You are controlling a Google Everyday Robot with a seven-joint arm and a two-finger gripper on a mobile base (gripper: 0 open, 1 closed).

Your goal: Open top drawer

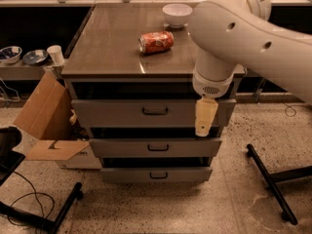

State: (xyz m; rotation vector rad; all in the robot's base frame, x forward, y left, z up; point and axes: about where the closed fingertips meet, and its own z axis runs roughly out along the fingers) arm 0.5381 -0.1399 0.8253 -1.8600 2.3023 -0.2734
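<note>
The top drawer (112, 113) is the uppermost and tallest of three grey drawer fronts in the cabinet, with a dark loop handle (155, 111) at its centre. Only a dark strip of its interior shows. My gripper (205, 118) is cream-coloured and hangs point-down from the big white arm (243, 30). It is in front of the right end of the top drawer's front, to the right of the handle and apart from it.
On the cabinet top lie a red soda can (156, 42) on its side and a white bowl (177, 13). The two lower drawers (157, 148) sit below. An open cardboard box (46, 116) stands at the left. Black stand legs (270, 177) lie on the floor at the right and lower left.
</note>
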